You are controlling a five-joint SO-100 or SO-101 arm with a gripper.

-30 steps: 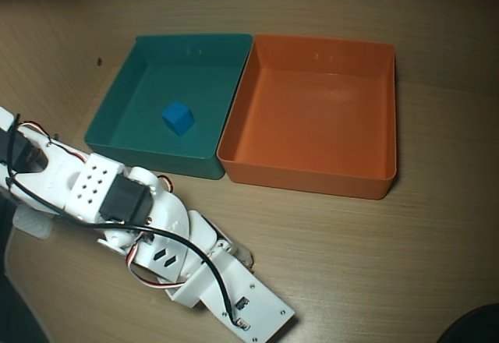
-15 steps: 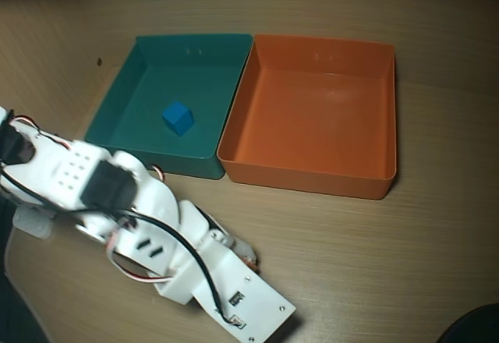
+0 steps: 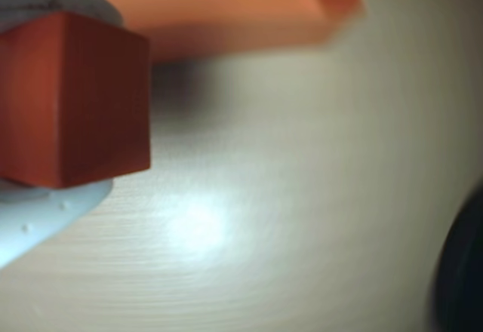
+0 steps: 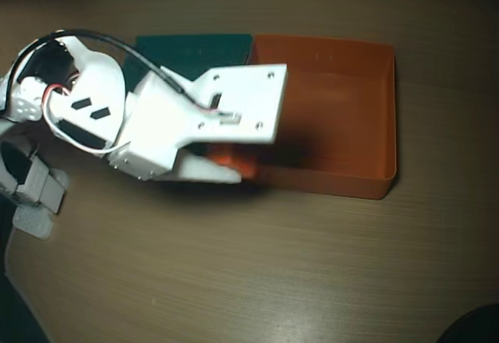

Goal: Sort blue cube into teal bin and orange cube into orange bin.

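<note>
Close in, the gripper [image 3: 45,189] has its fingers clamped on the orange cube [image 3: 72,102], held clear above the table [image 3: 287,219]. Beyond it lies the orange bin [image 4: 335,109], near wall just ahead. I'd carry the cube well past that wall (not merely over the rim) before letting go.
</note>
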